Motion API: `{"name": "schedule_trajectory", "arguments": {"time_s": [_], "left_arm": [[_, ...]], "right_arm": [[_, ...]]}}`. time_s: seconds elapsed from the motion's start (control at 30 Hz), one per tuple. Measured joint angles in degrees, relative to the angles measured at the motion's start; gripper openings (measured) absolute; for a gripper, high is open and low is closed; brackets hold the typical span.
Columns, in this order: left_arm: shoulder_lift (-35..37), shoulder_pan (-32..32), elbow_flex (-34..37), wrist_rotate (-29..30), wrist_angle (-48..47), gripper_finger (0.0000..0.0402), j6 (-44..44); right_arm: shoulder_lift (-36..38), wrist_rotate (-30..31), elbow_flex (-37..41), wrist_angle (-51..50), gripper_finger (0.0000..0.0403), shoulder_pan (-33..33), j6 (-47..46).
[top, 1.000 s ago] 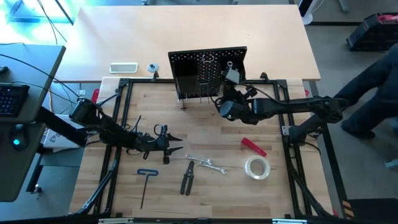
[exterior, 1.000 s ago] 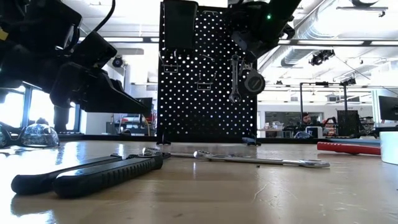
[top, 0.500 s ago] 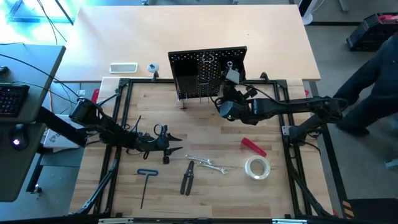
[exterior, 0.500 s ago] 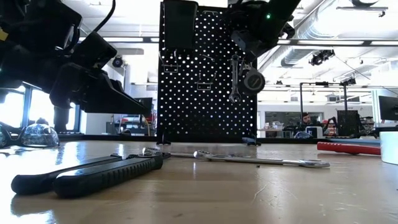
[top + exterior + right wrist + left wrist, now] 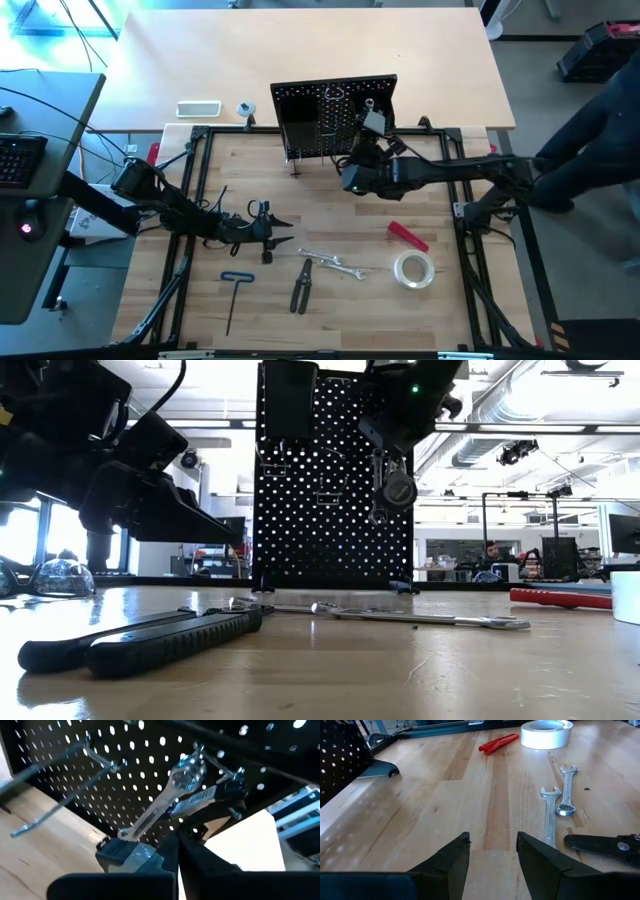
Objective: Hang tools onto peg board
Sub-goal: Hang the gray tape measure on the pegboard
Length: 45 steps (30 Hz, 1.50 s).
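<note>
The black peg board [image 5: 335, 115] stands upright at the table's far side. A silver wrench [image 5: 165, 802] hangs on it by its ring end [image 5: 187, 774] from a hook, also visible in the low view [image 5: 377, 495]. My right gripper [image 5: 178, 834] is shut just in front of that wrench [image 5: 362, 150]; no touch shows. My left gripper [image 5: 492, 845] hovers open over bare wood at the table's left [image 5: 275, 240]. On the table lie two wrenches [image 5: 335, 262], pliers [image 5: 300, 290], a blue T-handle hex key [image 5: 235, 295], a red-handled tool [image 5: 407, 236] and a tape roll [image 5: 413, 268].
A black metal frame [image 5: 190, 200] edges the wooden table. A white slab [image 5: 198, 108] lies on the desk behind the frame, left of the peg board. Clear safety glasses [image 5: 60, 575] rest at the left. Bare wood lies between the peg board and the tools.
My right gripper has shifted a little toward the table's left in front of the peg board and turned slightly, staying shut. The wrench stays hanging on its hook.
</note>
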State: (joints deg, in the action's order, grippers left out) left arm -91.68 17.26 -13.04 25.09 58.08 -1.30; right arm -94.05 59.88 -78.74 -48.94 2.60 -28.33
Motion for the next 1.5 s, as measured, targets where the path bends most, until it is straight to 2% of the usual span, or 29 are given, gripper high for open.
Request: {"name": "schedule_trajectory", "arguments": {"time_s": [0.13,0.3,0.67,1.13,1.27,1.5], "left_arm": [[0.00,0.02,0.00,-0.12,-0.02,0.0156,0.00],[0.00,0.02,0.00,-0.98,-0.02,0.0156,-0.03],[0.00,0.02,0.00,-1.30,0.00,0.0156,-1.03],[0.00,0.02,0.00,-1.58,-0.17,0.0156,-1.05],[0.00,0.01,0.00,-1.58,-0.17,0.0156,-1.05],[0.00,0.02,0.02,-1.58,-0.32,0.0156,-1.05]], "right_arm": [[-1.73,-0.04,-2.91,-6.83,0.0000,0.03,-4.53],[-1.89,-0.83,-3.17,-10.46,0.0000,0.05,-7.76],[-1.89,-6.94,-3.17,-11.23,0.0000,2.82,-7.45],[-1.89,-7.38,-3.17,-11.17,0.0002,3.16,-7.25],[-1.89,-6.43,-3.17,-11.17,0.0027,3.11,-7.23],[-1.89,-5.43,-3.17,-11.17,0.0107,3.00,-7.66]]}}
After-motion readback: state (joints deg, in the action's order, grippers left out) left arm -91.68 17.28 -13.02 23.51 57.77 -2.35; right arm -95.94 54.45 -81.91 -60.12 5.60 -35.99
